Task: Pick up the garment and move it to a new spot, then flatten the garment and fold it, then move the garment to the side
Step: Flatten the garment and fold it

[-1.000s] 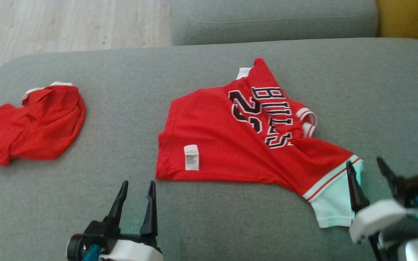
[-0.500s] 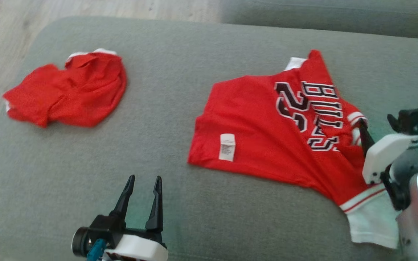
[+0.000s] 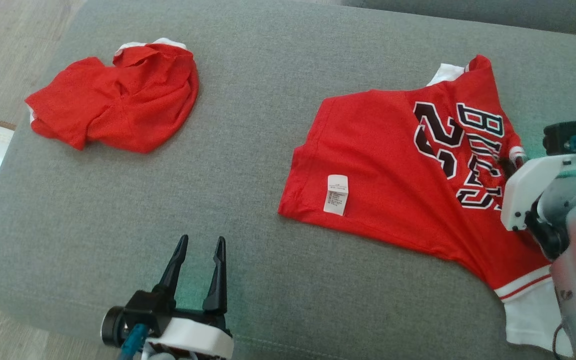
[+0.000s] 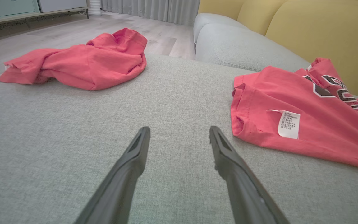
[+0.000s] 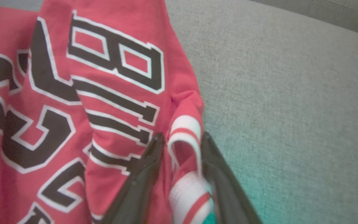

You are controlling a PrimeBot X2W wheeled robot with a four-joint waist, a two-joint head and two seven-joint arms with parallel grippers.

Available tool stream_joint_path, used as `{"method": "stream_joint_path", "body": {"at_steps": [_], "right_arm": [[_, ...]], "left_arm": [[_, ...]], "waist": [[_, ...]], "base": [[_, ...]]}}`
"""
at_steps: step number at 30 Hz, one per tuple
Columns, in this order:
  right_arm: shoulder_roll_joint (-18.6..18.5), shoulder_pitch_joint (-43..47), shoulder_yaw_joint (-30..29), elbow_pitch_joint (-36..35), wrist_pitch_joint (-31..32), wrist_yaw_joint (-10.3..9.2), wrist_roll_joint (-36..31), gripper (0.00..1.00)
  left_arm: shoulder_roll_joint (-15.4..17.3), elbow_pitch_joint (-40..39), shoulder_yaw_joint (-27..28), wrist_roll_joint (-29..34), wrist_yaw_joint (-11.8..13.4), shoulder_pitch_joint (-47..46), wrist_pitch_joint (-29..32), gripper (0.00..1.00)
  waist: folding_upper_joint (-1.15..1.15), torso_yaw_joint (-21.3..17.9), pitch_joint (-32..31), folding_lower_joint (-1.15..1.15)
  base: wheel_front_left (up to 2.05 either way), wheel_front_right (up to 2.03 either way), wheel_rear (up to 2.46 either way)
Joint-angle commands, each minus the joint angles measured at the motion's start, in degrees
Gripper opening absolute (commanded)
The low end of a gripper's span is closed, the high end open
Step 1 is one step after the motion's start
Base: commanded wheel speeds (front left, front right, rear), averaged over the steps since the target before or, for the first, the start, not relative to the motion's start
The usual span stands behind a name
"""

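**Right hand nearer, astride the jersey's collar**

Near left, the left hand (image 3: 201, 241) hangs spread over bare sofa cushion (image 3: 248, 125). The Bulls jersey (image 3: 383, 170) lies to its right, stretched left to right. The right hand (image 5: 182, 137) straddles the jersey's striped collar; whether it pinches, I cannot tell. A crumpled red garment (image 3: 118, 110) lies far left.

You see a red shirt (image 3: 118, 102) bunched up on the grey sofa cushion (image 3: 248, 150). You also see the wood floor (image 3: 13, 30) and a yellow sofa back (image 4: 322, 28).
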Motion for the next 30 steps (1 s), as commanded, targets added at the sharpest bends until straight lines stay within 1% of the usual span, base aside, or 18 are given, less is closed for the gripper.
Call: {"method": "stream_joint_path", "body": {"at_steps": [1, 6, 12, 18, 20, 21, 22, 23, 28, 30], "right_arm": [[-1.1, -2.2, 1.7, -1.3, -0.6, 0.22, 0.5, 0.0], [-2.9, -7.2, 3.5, -1.9, -4.7, 0.22, -1.2, 0.0], [-3.2, -15.8, 4.7, -0.7, -6.8, 0.22, -4.7, 0.0], [-2.7, -23.1, 3.4, 4.5, -7.9, 0.22, -10.0, 0.0], [-2.2, -24.8, 2.6, 6.6, -9.2, 0.22, -11.4, 0.0], [-1.9, -25.4, 2.1, 7.6, -10.3, 0.22, -12.2, 0.04], [-1.5, -25.9, 1.7, 8.6, -11.3, 0.22, -13.0, 0.42], [-1.0, -26.2, 1.4, 9.6, -12.5, 0.22, -13.7, 1.0], [1.6, -26.9, -0.1, 13.7, -16.9, 0.22, -15.4, 1.0], [2.0, -26.9, 0.0, 14.3, -17.7, 0.22, -15.4, 1.0]], "left_arm": [[-0.1, -1.7, 1.3, 0.0, -0.1, -2.0, -0.6, 1.0], [-0.2, -2.0, 1.1, -0.4, 0.1, -2.3, -0.6, 1.0], [-0.2, -2.3, 0.2, -1.1, 0.4, -3.0, -0.6, 1.0], [-0.2, -2.2, -0.9, -1.7, 0.6, -3.9, -0.6, 1.0], [-0.2, -2.2, -1.1, -2.0, 0.7, -4.2, -0.6, 1.0], [-0.2, -2.2, -1.2, -2.1, 0.8, -4.4, -0.6, 1.0], [-0.2, -2.2, -1.2, -2.2, 0.9, -4.5, -0.6, 1.0], [-0.2, -2.2, -1.3, -2.2, 1.0, -4.5, -0.6, 1.0], [-0.2, -2.3, -0.6, -2.2, 1.5, -4.5, -0.6, 1.0], [-0.2, -2.3, -0.4, -2.0, 1.4, -4.4, -0.6, 1.0]], "waist": [[0.0, -0.1, 0.1, -0.01], [0.0, -0.3, 0.4, -0.01], [0.0, 0.3, 1.5, -0.01], [0.0, 2.1, 2.4, -0.01], [0.0, 2.7, 2.8, -0.01], [0.0, 2.8, 3.0, -0.01], [0.0, 3.0, 3.1, -0.01], [0.0, 3.1, 3.2, -0.01], [0.0, 2.1, 3.1, -0.01], [0.0, 1.6, 2.9, -0.01]], "base": [[0.0, 0.0, 0.0], [0.0, 0.0, 0.0], [0.0, 0.0, 0.0], [0.0, 0.0, 0.0], [0.0, 0.0, 0.0], [0.0, 0.0, 0.0], [0.0, 0.0, 0.0], [0.0, 0.0, 0.0], [0.0, 0.0, 0.0], [0.0, 0.0, 0.0]]}}
